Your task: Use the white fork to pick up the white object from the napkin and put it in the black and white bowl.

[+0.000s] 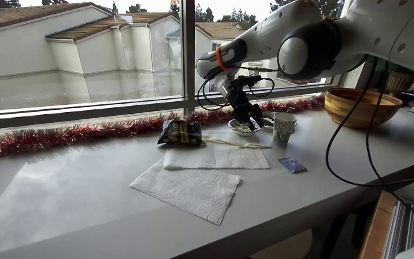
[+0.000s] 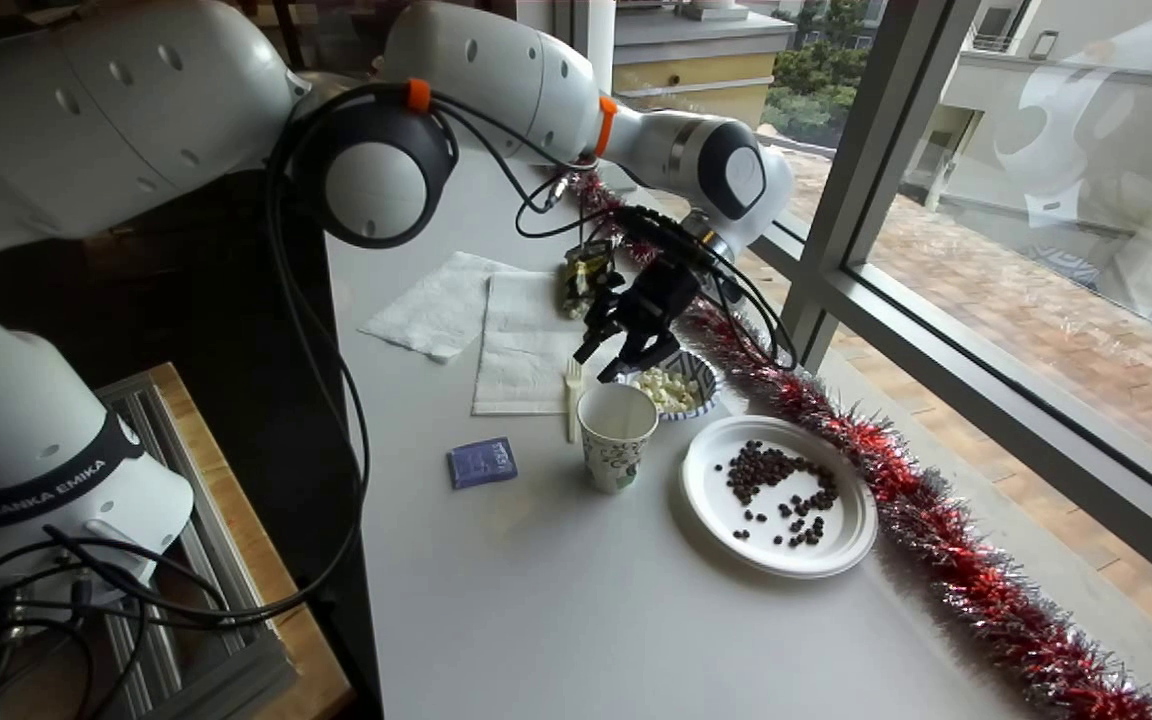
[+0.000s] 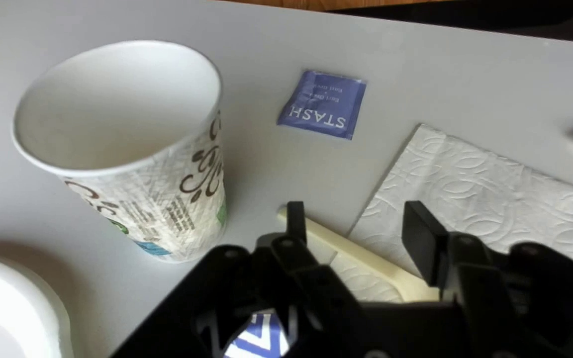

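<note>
OK, our gripper [image 3: 356, 224] has its jaws well apart, w/ a clear gap btwn the tips. In the wrist view we see the fork [image 3: 356, 252] thru that gap: handle behind one jaw, wider end part hidden by the other. It's beyond the tips, several cm below them. We make out the fork partly on the napkin [image 3: 465, 191], handle end past the edge, over the table [image 3: 256, 164]; a 2nd napkin [image 1: 189, 192] is right beside. The bowl [image 2: 700, 375], w/ white bits [image 2: 666, 392] in it, is near the fork; in the wrist view some of its patterned side shows behind the gripper's body, off the gap. Close by we've the cup [image 3: 167, 194], upright, then the plate [image 2: 721, 525] w/ dark bits [image 2: 761, 470], the blue pkt [image 3: 324, 104] & the bag [image 1: 182, 133] by the tinsel [image 1: 120, 131].
</note>
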